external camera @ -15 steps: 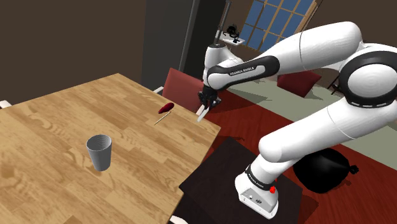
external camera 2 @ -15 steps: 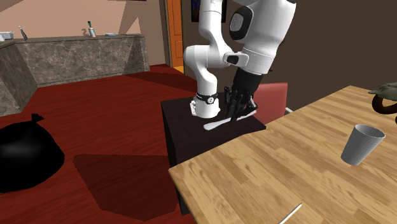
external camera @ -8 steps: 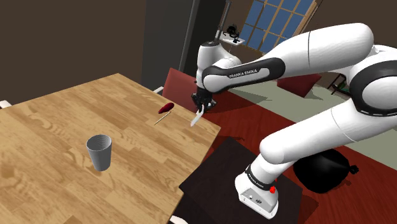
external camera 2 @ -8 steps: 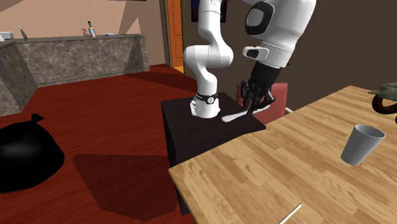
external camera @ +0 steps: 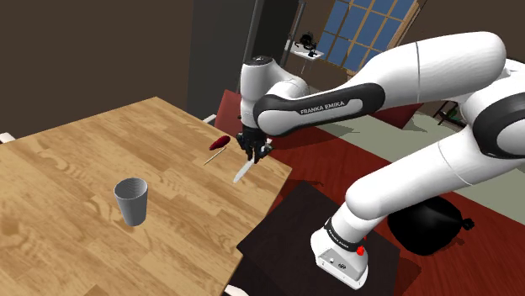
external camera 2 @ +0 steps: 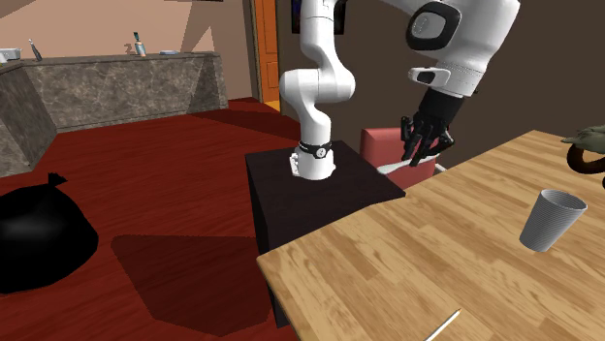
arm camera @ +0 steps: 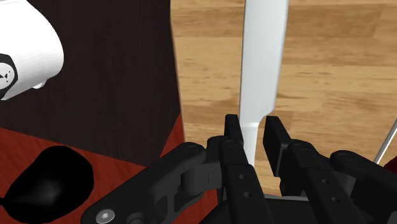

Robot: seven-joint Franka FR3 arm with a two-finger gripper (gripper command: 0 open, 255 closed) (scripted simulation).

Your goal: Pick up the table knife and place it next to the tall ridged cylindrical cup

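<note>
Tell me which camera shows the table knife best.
The wrist view: the white knife, clasped in the gripper, runs long and close over the wooden table. The shoulder view shows it small, hanging below the gripper; the second exterior view, just a pale sliver.

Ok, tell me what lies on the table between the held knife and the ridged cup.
Bare table, by the shoulder view: nothing lies between the white knife in the claw and the grey cup; the red-handled utensil sits aside.
</note>
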